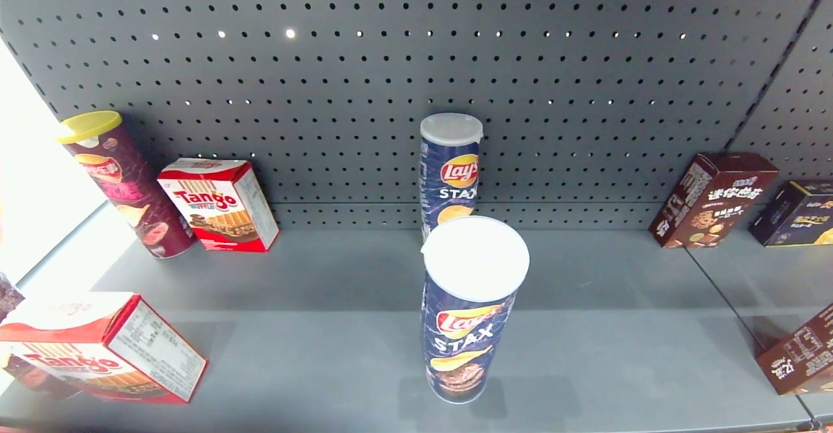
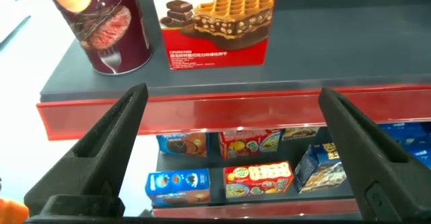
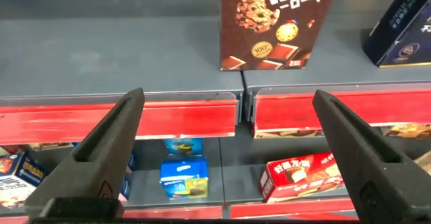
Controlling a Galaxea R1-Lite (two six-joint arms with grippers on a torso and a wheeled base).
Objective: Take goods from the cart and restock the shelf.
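Two dark blue chip cans with white lids stand on the grey shelf [image 1: 325, 329]: one near the front [image 1: 470, 309], one at the back [image 1: 450, 169] by the pegboard. My left gripper [image 2: 229, 150] is open and empty, held in front of the shelf's red front rail [image 2: 222, 113], facing a wafer box [image 2: 215, 22] and a maroon can [image 2: 111, 29]. My right gripper [image 3: 229, 150] is open and empty too, before the red rail [image 3: 188, 116], facing a brown cookie box [image 3: 276, 22].
On the shelf's left stand a maroon chip can [image 1: 123, 182], a red wafer box [image 1: 221, 205] and a second wafer box [image 1: 97, 348] at the front. Brown boxes [image 1: 712, 198] and a dark box [image 1: 797, 215] stand at the right. Lower shelves hold several packs [image 2: 256, 177].
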